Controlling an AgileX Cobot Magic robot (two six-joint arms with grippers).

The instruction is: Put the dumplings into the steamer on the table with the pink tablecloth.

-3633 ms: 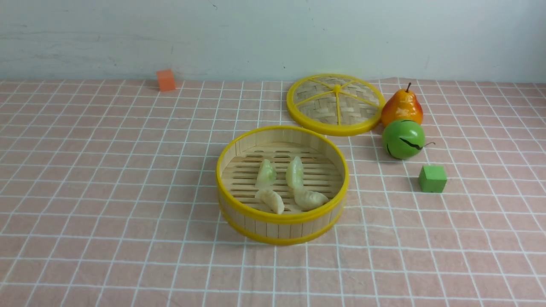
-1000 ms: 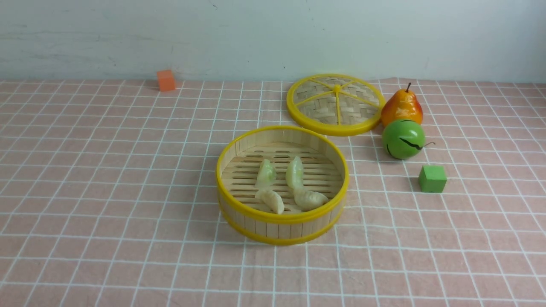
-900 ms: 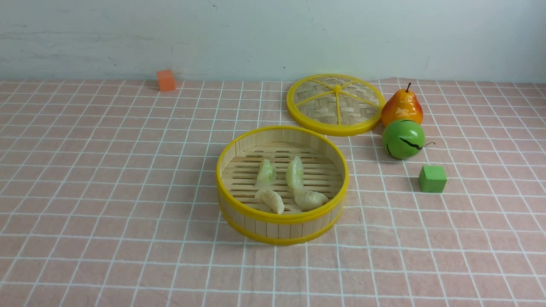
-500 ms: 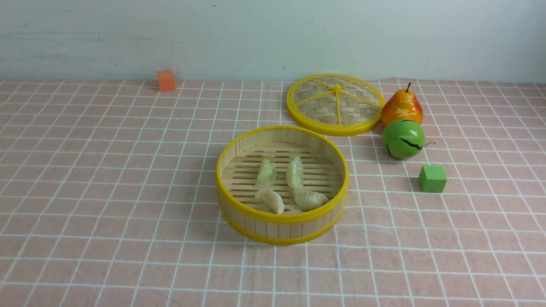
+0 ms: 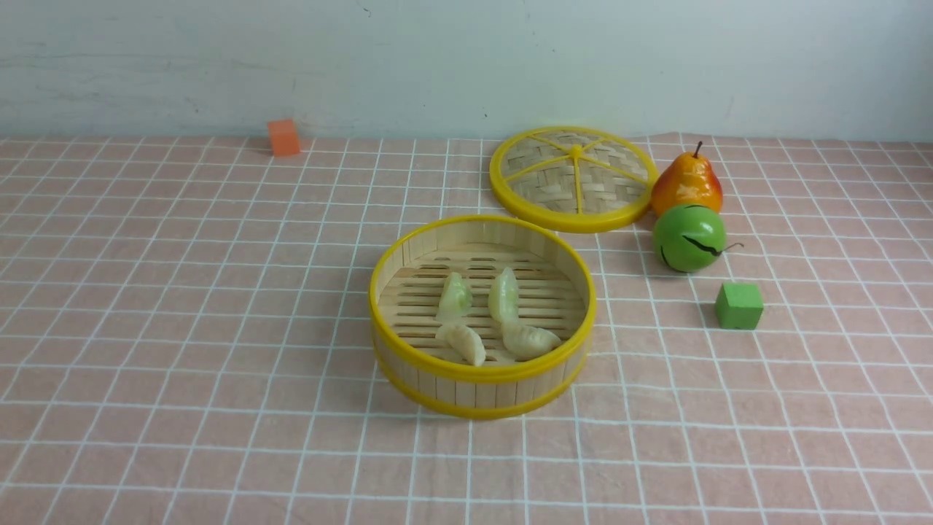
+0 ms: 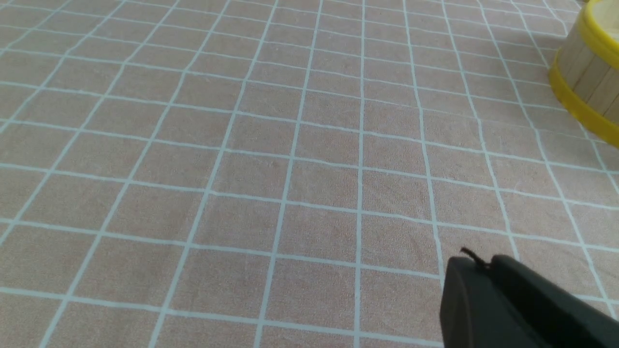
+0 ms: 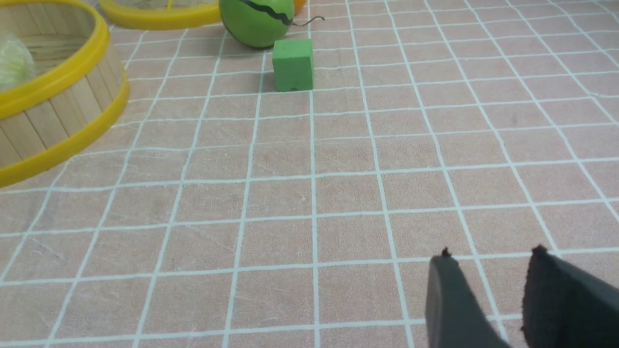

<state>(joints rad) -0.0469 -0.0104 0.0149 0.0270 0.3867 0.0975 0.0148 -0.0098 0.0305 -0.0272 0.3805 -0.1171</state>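
Four small pleated dumplings [image 5: 490, 315] lie inside the round yellow-rimmed bamboo steamer [image 5: 481, 373] on the pink-clothed table [image 5: 182, 306], well apart from my closed left fingers [image 6: 476, 268] and parted, empty right fingers [image 7: 489, 270].

Matt wooden slats and glossy yellow rims form the steamer [image 5: 482, 379] on slightly wrinkled pink cloth [image 5: 182, 328].
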